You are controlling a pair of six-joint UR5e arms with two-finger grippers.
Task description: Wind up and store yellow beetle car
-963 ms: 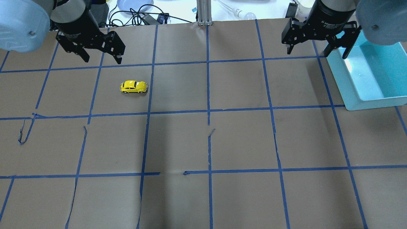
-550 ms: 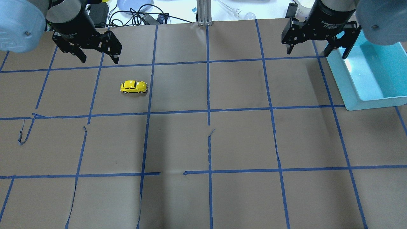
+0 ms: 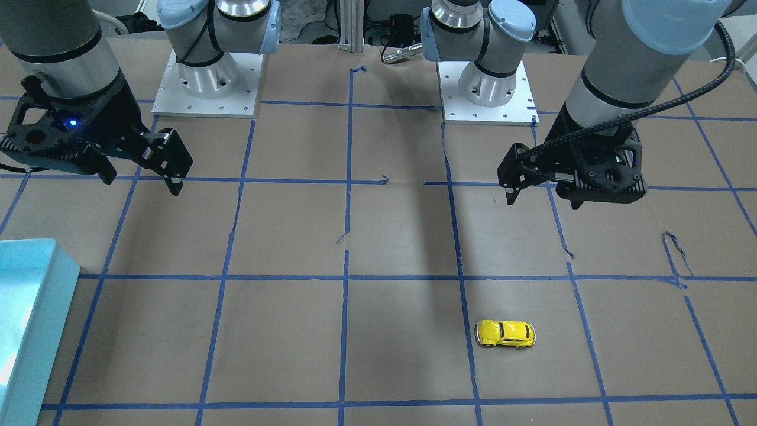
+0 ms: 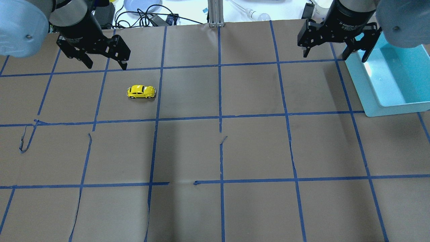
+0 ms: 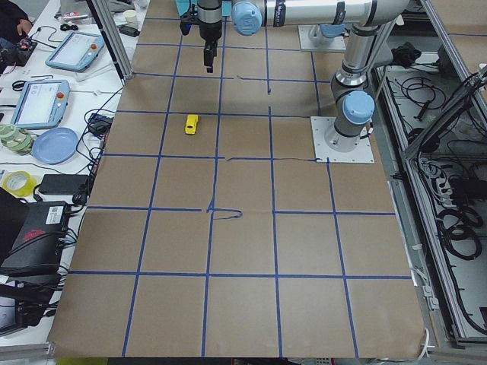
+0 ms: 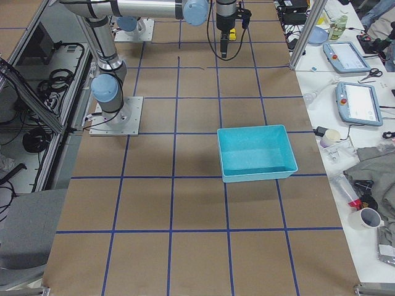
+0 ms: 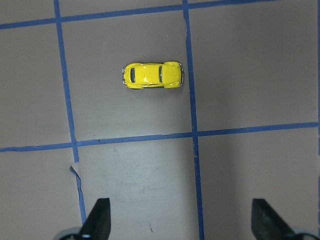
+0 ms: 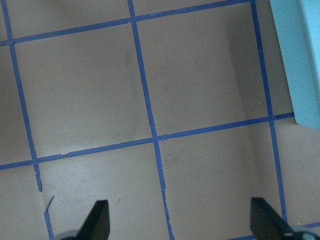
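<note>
Resting on its wheels toward the far left corner of the brown paper-covered table point(image 4: 255, 151), the tiny glossy yellow beetle car point(image 4: 141, 91) is sitting untouched while the black left gripper point(image 4: 106, 66) and right gripper point(image 4: 334, 57) are hovering above, both spread wide and empty.

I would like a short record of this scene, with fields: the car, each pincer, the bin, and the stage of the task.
car: yellow beetle car on its wheels on the table, touched by nothing
left pincer: left pincer open, empty, above the table, apart from the car
right pincer: right pincer open, empty, high above the table
bin: light blue bin on the robot's right side, nothing in it
stage: car not yet grasped
</note>
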